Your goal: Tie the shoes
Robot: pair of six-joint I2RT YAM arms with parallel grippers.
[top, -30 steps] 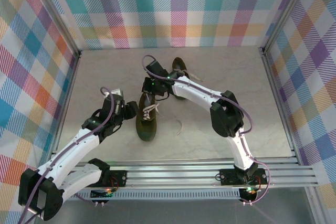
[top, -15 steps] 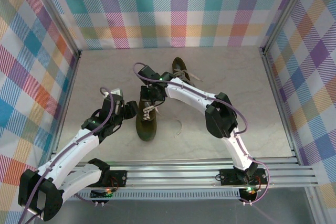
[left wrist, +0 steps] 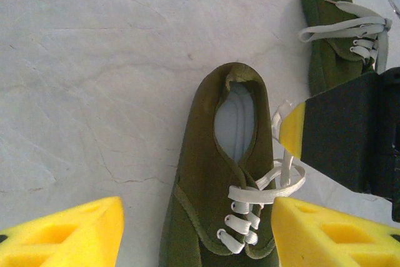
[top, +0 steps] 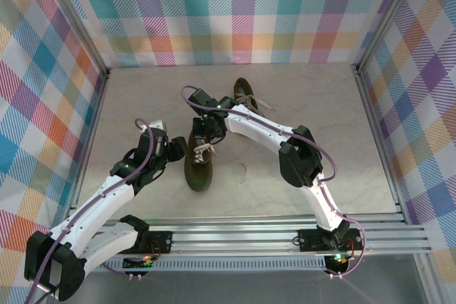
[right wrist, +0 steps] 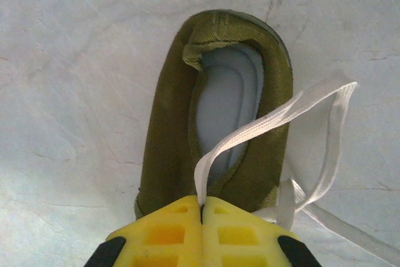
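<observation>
This is a robot test cell in a lab: checked cloth walls (top: 242,12) (pastel plaid, on three sides) box in a pale stone-look table (top: 320,119). The left arm (top: 107,197) and right arm (top: 265,130), both white, are bolted to a metal rail (top: 242,236) at its near edge.

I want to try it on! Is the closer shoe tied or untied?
Untied. The closer shoe has no bow; its lace stretches loose, pinched by the shut right gripper.

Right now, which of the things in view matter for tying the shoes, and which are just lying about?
For the job: near shoe; far shoe; white lace pinched in the shut right hand; open left hand by the near shoe.
Not for the job: checked walls; metal rail; tabletop.
</observation>
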